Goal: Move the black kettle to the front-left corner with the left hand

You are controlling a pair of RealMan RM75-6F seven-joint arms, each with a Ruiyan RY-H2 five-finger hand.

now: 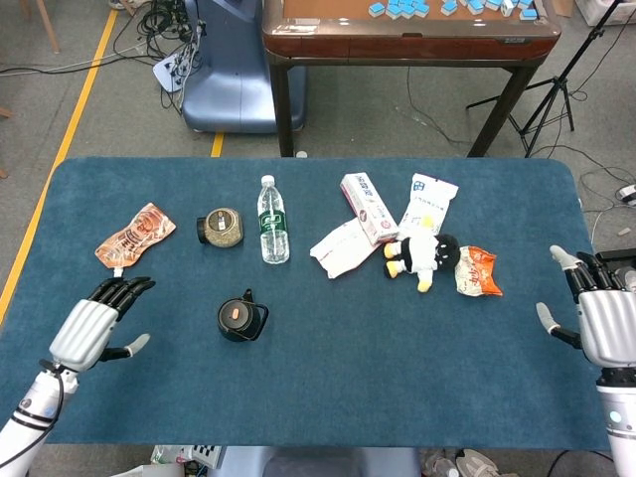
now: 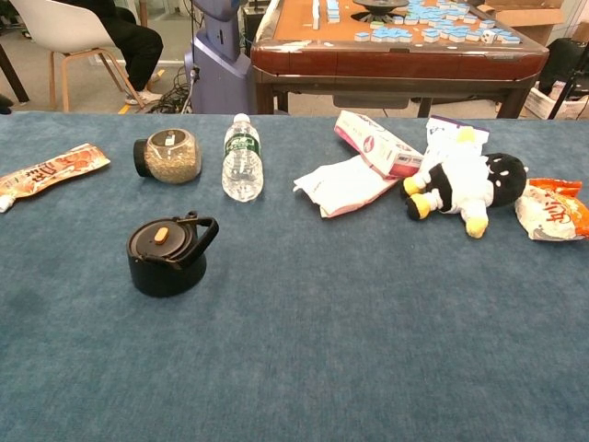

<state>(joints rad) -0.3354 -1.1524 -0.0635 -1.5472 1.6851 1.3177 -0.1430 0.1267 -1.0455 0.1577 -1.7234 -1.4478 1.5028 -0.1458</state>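
The left hand's fingers are lying straight and slightly apart, thumb out to the side, holding nothing above the table, well to the left of the black kettle. The right hand is hovering at the table's right edge with fingers spread, also holding nothing. The kettle is standing upright on the blue cloth, its handle pointing right, nearer the robot than the jar and the water bottle.
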